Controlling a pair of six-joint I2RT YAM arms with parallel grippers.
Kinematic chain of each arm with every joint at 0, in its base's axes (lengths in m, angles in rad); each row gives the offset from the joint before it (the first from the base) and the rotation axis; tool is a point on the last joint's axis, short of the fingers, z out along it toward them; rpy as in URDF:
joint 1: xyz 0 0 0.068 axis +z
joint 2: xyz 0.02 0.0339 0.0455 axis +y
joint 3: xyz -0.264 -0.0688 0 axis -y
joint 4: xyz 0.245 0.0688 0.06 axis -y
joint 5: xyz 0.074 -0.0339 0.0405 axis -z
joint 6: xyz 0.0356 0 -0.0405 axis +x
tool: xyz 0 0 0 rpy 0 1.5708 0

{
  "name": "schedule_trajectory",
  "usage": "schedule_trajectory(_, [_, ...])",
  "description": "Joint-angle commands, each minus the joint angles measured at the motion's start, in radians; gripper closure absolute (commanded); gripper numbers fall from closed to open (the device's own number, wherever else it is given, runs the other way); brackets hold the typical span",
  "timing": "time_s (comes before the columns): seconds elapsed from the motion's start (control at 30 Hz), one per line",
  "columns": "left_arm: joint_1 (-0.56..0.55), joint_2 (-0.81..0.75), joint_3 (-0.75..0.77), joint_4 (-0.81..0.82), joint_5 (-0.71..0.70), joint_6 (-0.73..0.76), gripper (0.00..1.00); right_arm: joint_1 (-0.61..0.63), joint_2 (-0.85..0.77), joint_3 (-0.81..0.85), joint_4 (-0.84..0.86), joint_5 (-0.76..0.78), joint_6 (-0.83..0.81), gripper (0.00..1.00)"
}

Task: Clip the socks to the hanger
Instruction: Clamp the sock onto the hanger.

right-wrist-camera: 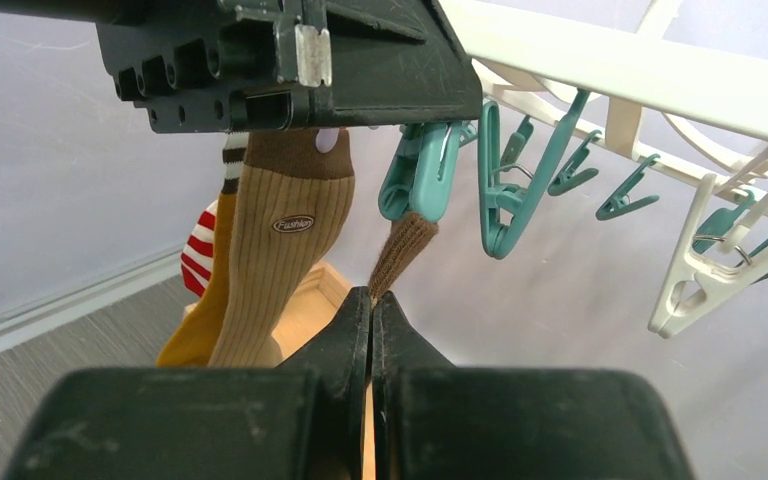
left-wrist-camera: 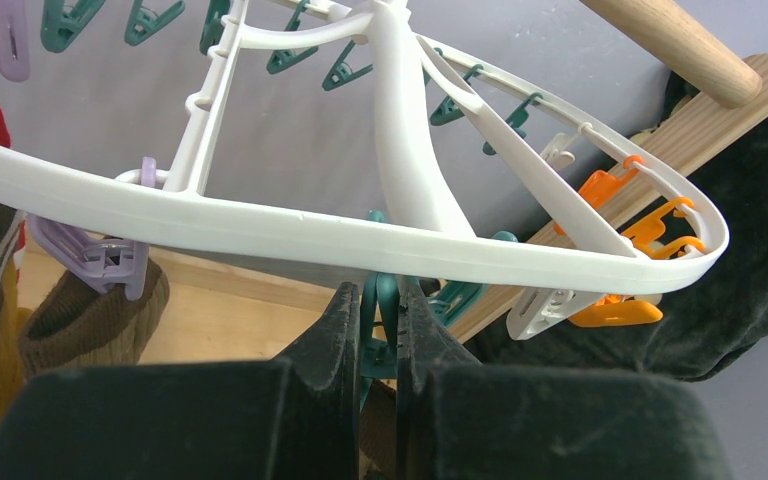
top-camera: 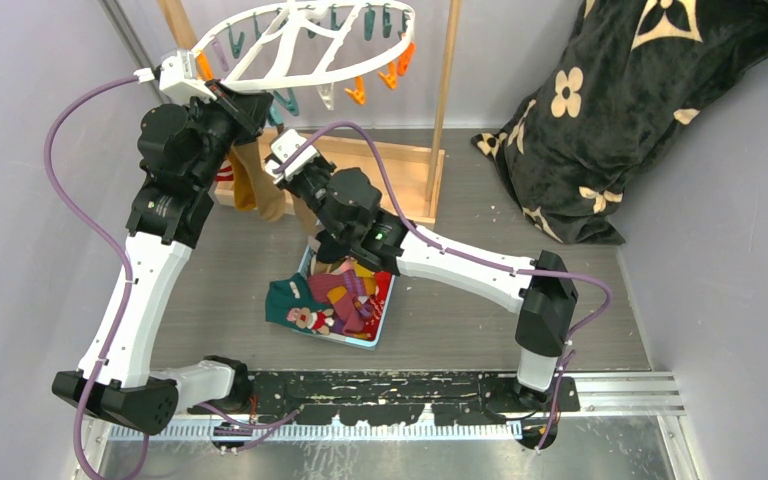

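L tool [left-wrist-camera: 380,330] clamped on teal clip [left-wrist-camera: 384,300] under hanger [left-wrist-camera: 260,225] rim, prob. to squeeze it open. R tool [right-wrist-camera: 371,305] pinched tight on brown sock [right-wrist-camera: 400,250], cuff up at that clip just below rim, ready for clipping.

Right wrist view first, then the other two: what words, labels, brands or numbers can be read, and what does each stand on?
"Fashion": on a small oval patch on the tan-brown ribbed sock hanging from the hanger.
Black blanket: cream flower and monogram-like motifs, no word that can be read.
Heaped socks: patterns only, too small to read any text.
Nothing else legible in any view.
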Motion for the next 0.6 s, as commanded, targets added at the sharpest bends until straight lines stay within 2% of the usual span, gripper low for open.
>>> schedule_trajectory(0.0, [0.002, -0.036, 0.019, 0.043, -0.009, 0.011, 1.00, 0.006, -0.007, 0.047, 0.043, -0.005, -0.049, 0.99])
schedule_trajectory(0.57, [0.002, -0.038, 0.015, 0.043, -0.009, 0.015, 1.00, 0.006, 0.018, 0.142, -0.021, -0.036, -0.112, 0.99])
